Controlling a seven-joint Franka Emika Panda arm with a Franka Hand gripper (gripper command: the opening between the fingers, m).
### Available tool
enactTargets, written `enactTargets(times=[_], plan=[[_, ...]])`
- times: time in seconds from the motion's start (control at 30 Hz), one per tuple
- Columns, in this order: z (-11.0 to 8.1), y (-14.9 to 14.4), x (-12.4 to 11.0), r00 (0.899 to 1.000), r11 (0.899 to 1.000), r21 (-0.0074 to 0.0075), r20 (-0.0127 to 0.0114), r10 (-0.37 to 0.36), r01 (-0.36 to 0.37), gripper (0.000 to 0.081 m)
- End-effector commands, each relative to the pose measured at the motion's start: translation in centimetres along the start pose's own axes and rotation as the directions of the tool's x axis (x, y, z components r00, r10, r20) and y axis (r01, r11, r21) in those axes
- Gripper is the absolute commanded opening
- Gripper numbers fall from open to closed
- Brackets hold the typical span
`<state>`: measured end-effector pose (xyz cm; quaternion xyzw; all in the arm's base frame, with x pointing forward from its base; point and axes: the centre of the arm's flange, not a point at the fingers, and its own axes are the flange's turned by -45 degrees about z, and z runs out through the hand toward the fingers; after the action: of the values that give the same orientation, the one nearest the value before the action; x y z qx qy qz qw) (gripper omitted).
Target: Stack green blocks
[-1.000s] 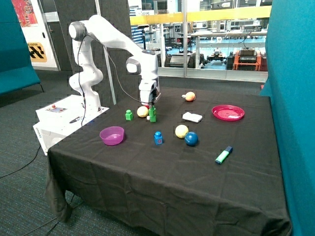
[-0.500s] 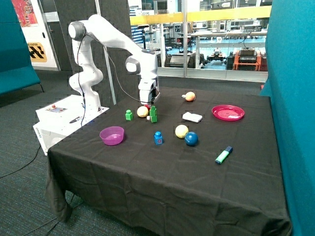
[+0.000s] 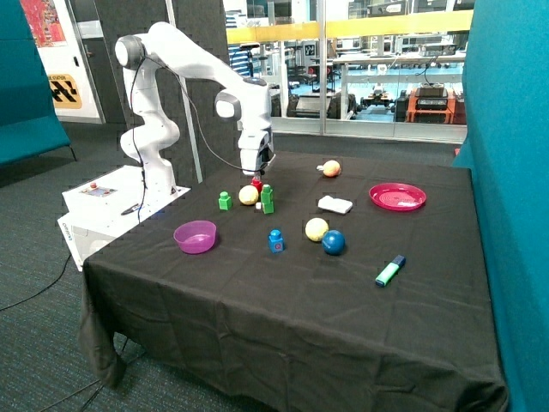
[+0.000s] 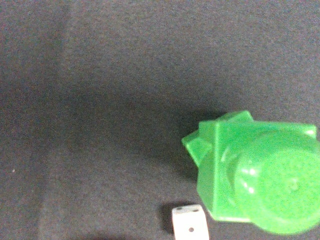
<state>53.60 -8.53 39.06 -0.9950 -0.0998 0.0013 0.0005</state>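
No legible text anywhere. Yellow-black sign (image 3: 65,89) on wall behind robot: markings unreadable. Red poster (image 3: 43,21) above it: unreadable. White die (image 4: 190,224) beside green stack: single dot visible.

Yellow ball (image 3: 249,195) and white die (image 4: 190,228) — close beside green stack (image 3: 268,199).

Gripper (image 3: 259,168): we are seeing it lifting off the stack of green blocks (image 3: 268,199), where it was down a second ago; it is now hanging just above, apart from the top stud.
Arm (image 3: 184,60): we are seeing it rising and drawing back toward its base.
Stack: we are seeing it standing free, slightly tilted.
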Motion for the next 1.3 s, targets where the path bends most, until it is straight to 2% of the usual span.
enactTargets(times=[0.0, 0.5, 0.63, 1.27], plan=[[-0.8, 0.2, -0.7, 1.0, 1.0, -0.0013, -0.0025, -0.007, 0.007, 0.0808], [-0.9, -1.3, -1.6, 0.999, 0.999, -0.0014, -0.0025, -0.046, 0.046, 0.0808], [-1.2, -2.2, -2.3, 0.994, 0.994, -0.0015, -0.0024, -0.107, 0.107, 0.0808], [-1.3, -3.8, -4.2, 0.989, 0.989, -0.0016, -0.0023, -0.151, 0.151, 0.0808]])
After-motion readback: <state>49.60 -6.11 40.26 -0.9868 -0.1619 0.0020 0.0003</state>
